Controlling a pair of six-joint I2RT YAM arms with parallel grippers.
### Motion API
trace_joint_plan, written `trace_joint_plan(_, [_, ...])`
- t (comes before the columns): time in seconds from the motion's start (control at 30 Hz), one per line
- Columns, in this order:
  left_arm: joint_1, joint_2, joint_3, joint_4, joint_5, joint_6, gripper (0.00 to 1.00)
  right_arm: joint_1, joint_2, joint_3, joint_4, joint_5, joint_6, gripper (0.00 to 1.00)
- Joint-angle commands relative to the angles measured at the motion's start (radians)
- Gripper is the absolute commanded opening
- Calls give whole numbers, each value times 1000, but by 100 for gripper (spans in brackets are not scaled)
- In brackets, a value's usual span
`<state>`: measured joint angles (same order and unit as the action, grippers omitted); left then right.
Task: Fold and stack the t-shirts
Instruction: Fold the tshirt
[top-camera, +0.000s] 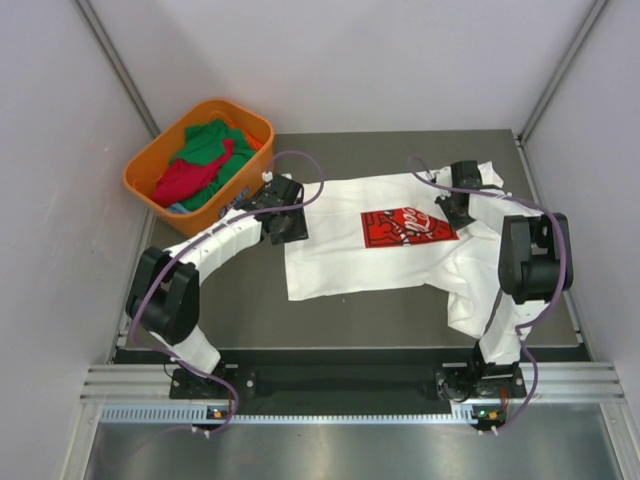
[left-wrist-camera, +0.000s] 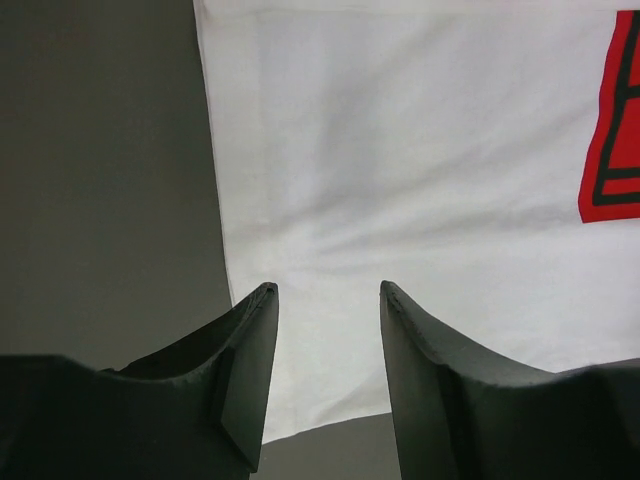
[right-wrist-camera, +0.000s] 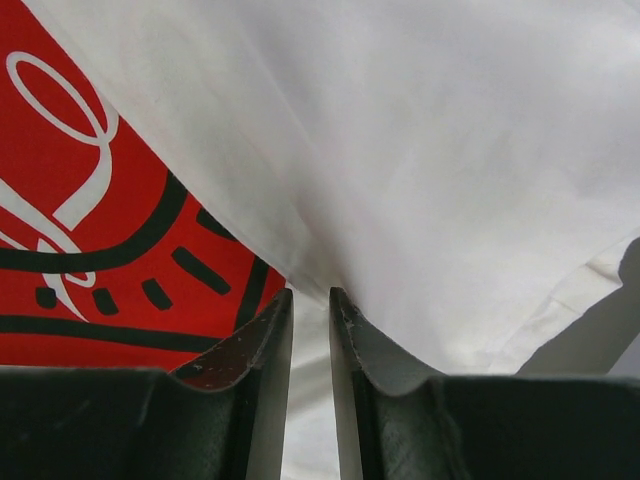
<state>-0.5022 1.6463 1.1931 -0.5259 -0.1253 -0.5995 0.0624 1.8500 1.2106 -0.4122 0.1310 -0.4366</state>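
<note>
left gripper (left-wrist-camera: 325, 290) spread over white t-shirt (left-wrist-camera: 400, 150) edge

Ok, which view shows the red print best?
Top external: most of the print shows, flat on the shirt. Left wrist catches only a sliver at its frame's right edge. Right wrist sees part of it close up, the rest hidden under a white fold.

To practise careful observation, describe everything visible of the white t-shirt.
The white t-shirt is soft cloth, lying mostly flat, print side up, on the dark table; a red print with white script marks its chest. The right gripper pinches a fold beside the print; the left gripper hovers, jaws open, over its hem.
</note>
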Motion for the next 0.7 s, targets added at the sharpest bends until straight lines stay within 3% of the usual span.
trace_joint_plan(0.0, [2,-25,19,-5,21,4,51,-10,24,24,10,-28,-11,22])
trace_joint_plan(0.37, [2,-28,2,0,10,9,51,-23,51,46,21,-10,-4,12])
trace_joint_plan(0.53, [1,-29,-13,12,19,6,51,-21,49,60,19,2,1,0])
trace_joint_plan(0.67, [-1,-31,-26,23,33,0,51,-6,41,76,1,-8,10,0])
